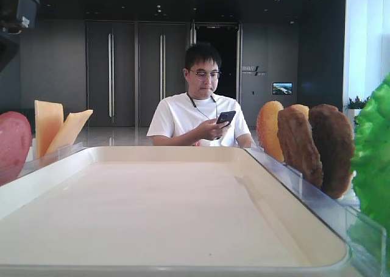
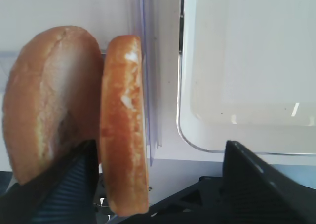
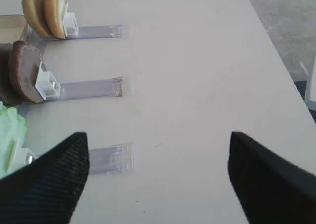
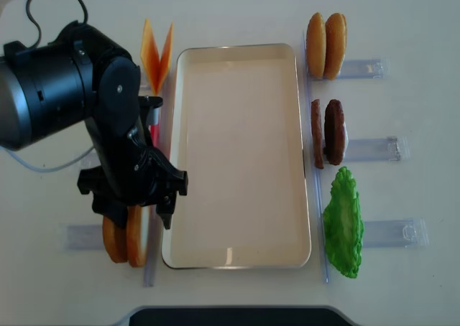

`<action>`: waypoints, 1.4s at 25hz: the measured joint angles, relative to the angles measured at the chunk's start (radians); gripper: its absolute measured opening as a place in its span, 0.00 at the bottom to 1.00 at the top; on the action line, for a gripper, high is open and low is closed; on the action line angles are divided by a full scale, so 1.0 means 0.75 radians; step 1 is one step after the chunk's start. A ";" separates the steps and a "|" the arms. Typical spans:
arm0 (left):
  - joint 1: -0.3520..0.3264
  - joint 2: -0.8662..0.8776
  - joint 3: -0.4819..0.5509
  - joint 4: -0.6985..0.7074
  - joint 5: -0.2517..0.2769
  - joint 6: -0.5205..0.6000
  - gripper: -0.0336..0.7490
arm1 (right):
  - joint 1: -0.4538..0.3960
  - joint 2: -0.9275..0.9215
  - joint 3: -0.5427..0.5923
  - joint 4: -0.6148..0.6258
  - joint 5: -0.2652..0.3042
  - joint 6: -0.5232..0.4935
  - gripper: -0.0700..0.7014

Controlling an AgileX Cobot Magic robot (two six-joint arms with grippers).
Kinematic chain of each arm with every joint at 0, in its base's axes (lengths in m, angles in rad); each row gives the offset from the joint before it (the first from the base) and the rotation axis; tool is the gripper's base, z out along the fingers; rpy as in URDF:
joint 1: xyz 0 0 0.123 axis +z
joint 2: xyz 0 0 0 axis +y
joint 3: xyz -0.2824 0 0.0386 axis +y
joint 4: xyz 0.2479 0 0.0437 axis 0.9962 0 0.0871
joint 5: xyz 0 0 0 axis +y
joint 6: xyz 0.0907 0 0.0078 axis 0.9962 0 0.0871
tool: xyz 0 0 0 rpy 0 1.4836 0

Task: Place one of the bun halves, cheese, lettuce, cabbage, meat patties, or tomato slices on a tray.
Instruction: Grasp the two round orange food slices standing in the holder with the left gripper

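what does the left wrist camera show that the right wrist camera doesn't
Only the left wrist view shows the corner of the tray and the left gripper, open, at a pair of upright bun halves in their clear holder.

Only the right wrist view shows the meat patties, an edge of the lettuce, another pair of bun halves and the open right gripper above bare table.

Both show upright buns, clear holders and wide-open black fingers.

A seated man [image 1: 199, 100] looks at his phone [image 1: 225, 116].
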 joint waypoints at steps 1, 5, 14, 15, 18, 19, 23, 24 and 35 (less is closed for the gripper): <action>0.000 0.000 0.000 0.003 0.000 0.000 0.81 | 0.000 0.000 0.000 0.000 0.000 0.000 0.84; 0.000 0.000 0.000 0.006 -0.001 0.000 0.81 | 0.000 0.000 0.000 0.000 0.000 0.000 0.84; 0.000 0.000 0.000 0.010 -0.004 0.000 0.81 | 0.000 0.000 0.000 0.000 0.000 0.000 0.84; 0.000 0.000 0.000 0.010 -0.004 0.000 0.81 | 0.000 0.000 0.000 0.000 0.000 0.000 0.84; 0.000 0.000 0.000 0.010 -0.005 0.001 0.80 | 0.000 0.000 0.000 0.000 0.000 0.000 0.84; 0.000 0.000 0.000 0.010 -0.004 0.001 0.78 | 0.000 0.000 0.000 0.000 0.000 0.000 0.84; 0.000 0.000 0.000 0.010 0.021 0.003 0.72 | 0.000 0.000 0.000 0.000 0.000 0.000 0.84; 0.000 0.000 0.000 0.010 0.027 0.005 0.70 | 0.000 0.000 0.000 0.000 0.000 0.000 0.84; 0.000 0.000 0.000 0.026 0.048 0.007 0.60 | 0.000 0.000 0.000 0.000 0.000 0.000 0.84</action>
